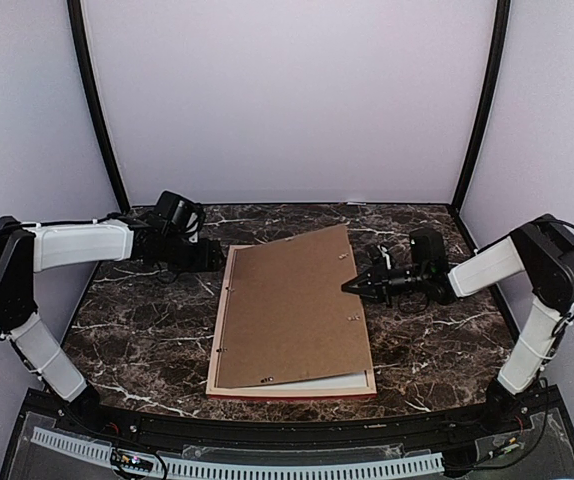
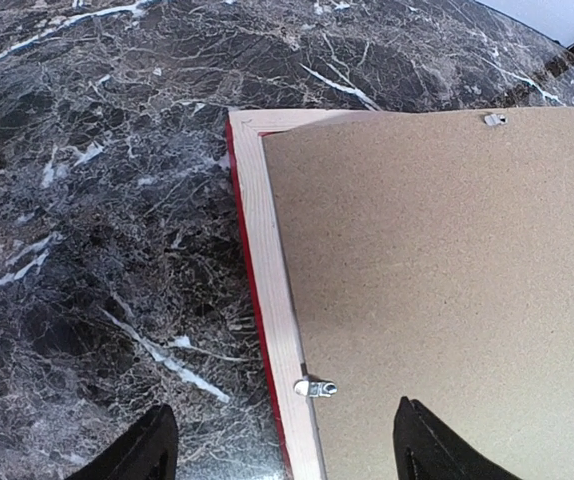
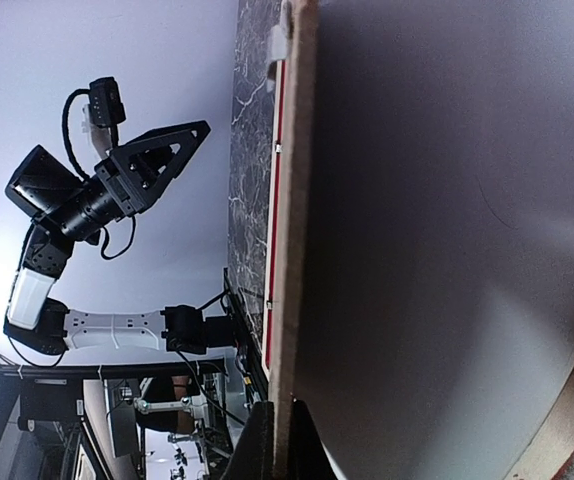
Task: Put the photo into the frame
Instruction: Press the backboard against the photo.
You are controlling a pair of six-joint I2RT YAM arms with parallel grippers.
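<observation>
The frame (image 1: 223,310) lies face down on the marble table, pale wood back up, with its red front showing along the near edge. A brown backing board (image 1: 292,310) lies skewed over it. My right gripper (image 1: 352,286) is shut on the board's right edge (image 3: 292,200) and holds that side raised. A white sheet (image 1: 333,381) shows under the board at the near right; I cannot tell if it is the photo. My left gripper (image 2: 285,445) is open and empty above the frame's left rail (image 2: 267,250), near the far left corner.
Small metal tabs (image 2: 315,387) sit on the board, some reaching over the frame's rail. Dark marble table (image 1: 137,330) lies bare on both sides of the frame. Walls close in behind and at both sides. In the right wrist view my left arm (image 3: 117,180) shows beyond the board.
</observation>
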